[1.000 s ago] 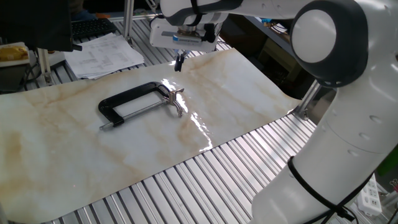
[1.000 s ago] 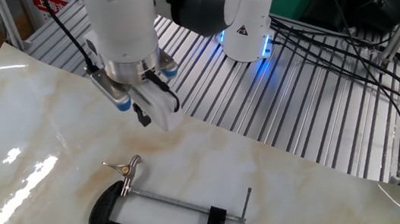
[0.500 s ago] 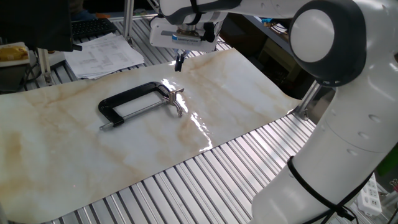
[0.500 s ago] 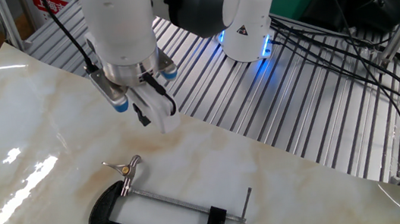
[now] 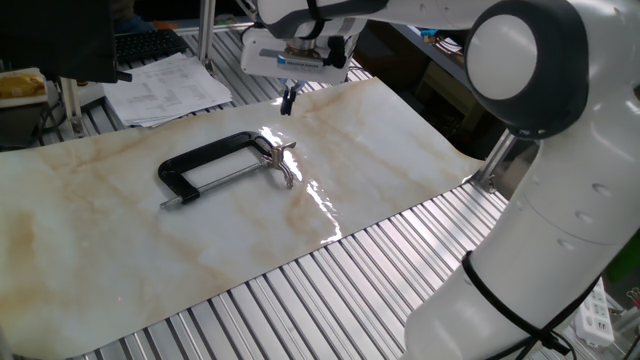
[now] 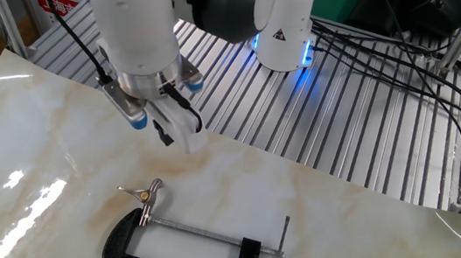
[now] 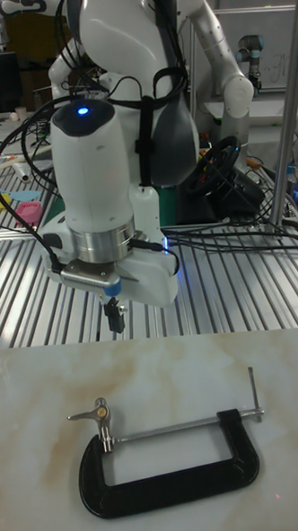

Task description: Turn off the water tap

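The water tap (image 5: 283,160) is a small silver pronged handle on the screw end of a black C-clamp (image 5: 205,165) that lies flat on the marble-patterned sheet. It also shows in the other fixed view, water tap (image 6: 144,195), and in the tall view, water tap (image 7: 97,418). My gripper (image 5: 290,100) hangs above the sheet, a short way beyond the tap and not touching it. Its black fingers point down and sit together, shut on nothing. The same gripper (image 6: 163,135) shows above and behind the tap, and as gripper (image 7: 113,316) above the tap's end of the clamp.
The marble sheet (image 5: 120,250) lies on a ribbed metal table (image 5: 300,300). Papers (image 5: 165,85) and a keyboard (image 5: 150,45) lie behind it. Black cables (image 6: 379,49) run across the table beside the robot base. The clamp's sliding bar (image 7: 255,391) sticks out at its far end.
The gripper has stayed where it was. The clamp and tap lie where they were.
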You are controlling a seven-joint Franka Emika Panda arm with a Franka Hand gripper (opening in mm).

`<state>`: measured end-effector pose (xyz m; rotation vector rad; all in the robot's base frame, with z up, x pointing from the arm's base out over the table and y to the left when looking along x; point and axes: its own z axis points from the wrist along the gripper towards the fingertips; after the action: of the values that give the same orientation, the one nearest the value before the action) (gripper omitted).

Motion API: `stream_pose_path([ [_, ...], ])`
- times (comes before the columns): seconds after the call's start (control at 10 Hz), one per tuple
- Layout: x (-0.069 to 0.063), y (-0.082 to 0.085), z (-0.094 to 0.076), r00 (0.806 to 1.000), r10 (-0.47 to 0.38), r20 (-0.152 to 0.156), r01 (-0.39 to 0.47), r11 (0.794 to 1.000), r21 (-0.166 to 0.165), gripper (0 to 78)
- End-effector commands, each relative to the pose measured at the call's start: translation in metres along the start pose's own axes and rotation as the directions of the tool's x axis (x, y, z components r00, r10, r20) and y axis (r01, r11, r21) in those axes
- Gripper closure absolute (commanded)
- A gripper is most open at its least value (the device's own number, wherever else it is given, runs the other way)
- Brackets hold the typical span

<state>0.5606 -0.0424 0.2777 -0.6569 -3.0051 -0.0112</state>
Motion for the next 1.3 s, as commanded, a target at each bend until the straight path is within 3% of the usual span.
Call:
stream_pose_path([
  [0.1, -0.02, -0.005, 0.012, 1.0, -0.019, 0.011, 0.019, 1.0, -0.005, 77.6],
  [0.3, -0.044, -0.018, 0.025, 0.999, -0.048, 0.012, 0.048, 0.999, -0.005, 77.6],
  [0.4, -0.052, -0.023, 0.031, 0.998, -0.063, 0.014, 0.063, 0.998, -0.007, 77.6],
  [0.5, -0.052, -0.023, 0.031, 0.998, -0.063, 0.014, 0.063, 0.998, -0.007, 77.6],
  [0.6, -0.067, -0.031, 0.044, 0.997, -0.077, 0.026, 0.078, 0.997, -0.011, 77.6],
  [1.0, -0.076, -0.03, 0.067, 0.996, -0.077, 0.053, 0.078, 0.997, -0.018, 77.6],
  [1.3, -0.086, -0.029, 0.081, 0.996, -0.076, 0.048, 0.076, 0.997, -0.016, 77.6],
])
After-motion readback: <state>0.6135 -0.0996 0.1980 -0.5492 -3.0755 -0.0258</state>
